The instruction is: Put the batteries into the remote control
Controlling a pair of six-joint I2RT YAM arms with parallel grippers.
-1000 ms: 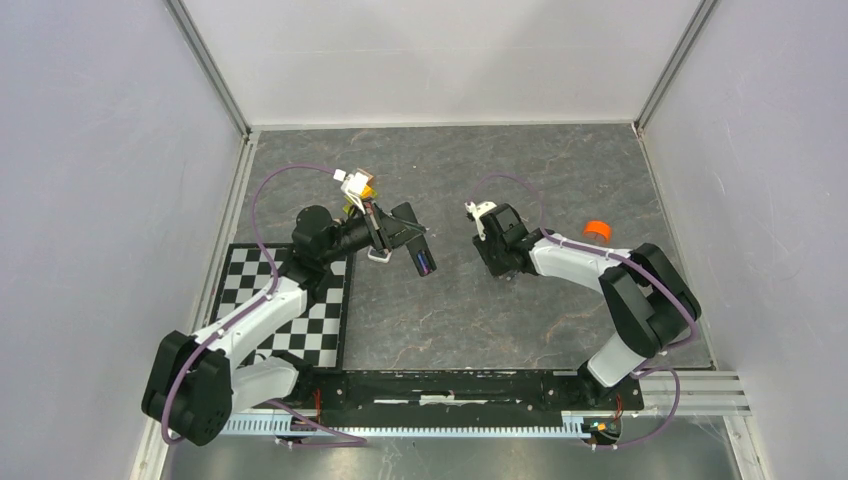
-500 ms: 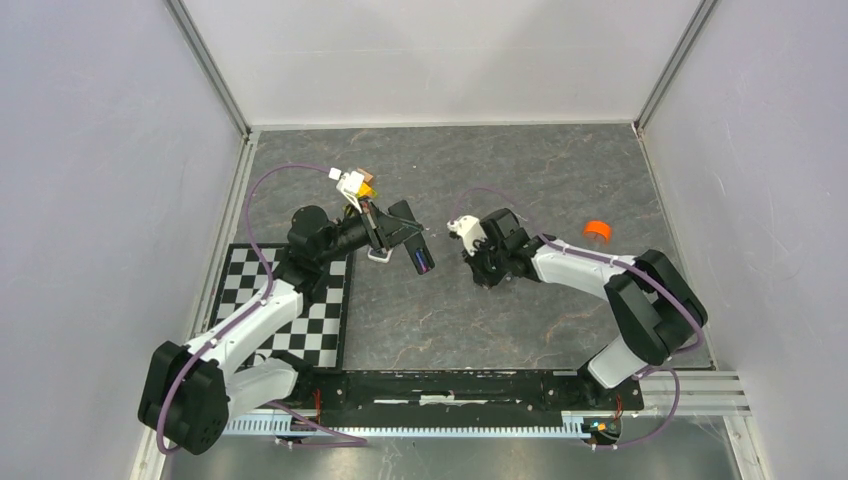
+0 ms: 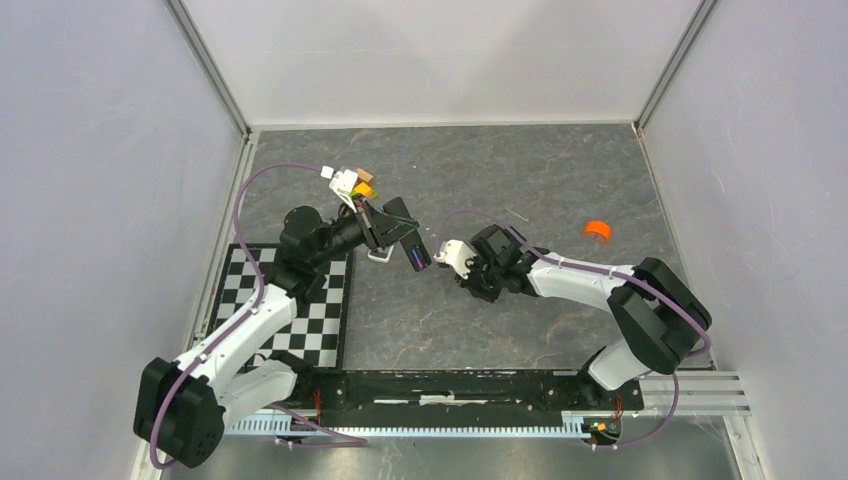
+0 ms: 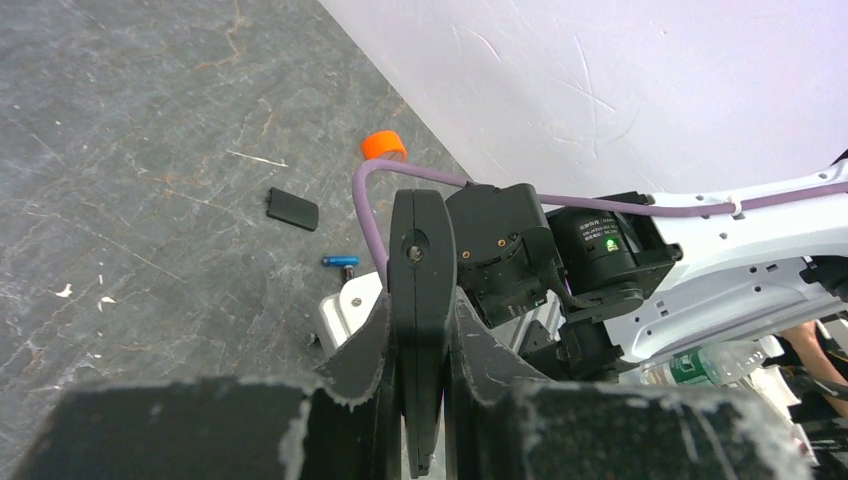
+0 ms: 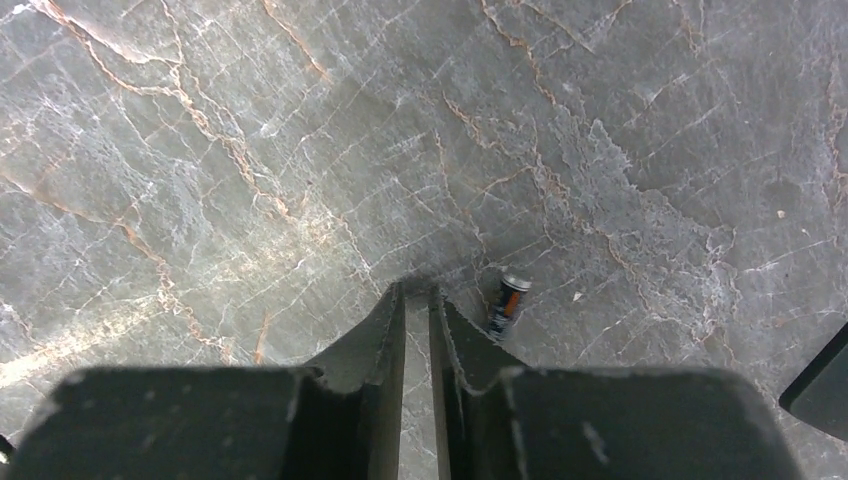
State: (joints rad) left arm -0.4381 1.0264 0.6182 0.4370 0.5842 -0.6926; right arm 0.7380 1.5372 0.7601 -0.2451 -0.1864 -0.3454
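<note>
Left gripper (image 4: 420,300): clamped on the remote control (image 4: 421,240), a slim black bar seen edge-on between its fingers and sticking out past the tips, lifted off the table (image 3: 560,170). From overhead, a purple battery (image 3: 416,259) shows in the end furthest from the fingers.

Right gripper (image 5: 417,295): pointed down, close over the table. Fingers drawn to a narrow slit with nothing between them. It sits just beyond the free end of the remote control.

Black lid (image 4: 292,210): flat on the table, ahead and left of the left gripper.

Orange cap (image 4: 383,146): further out past the lid, near the wall.

Blue battery (image 4: 340,262): flat on the table, just right of the right gripper's tips and not touching them.
</note>
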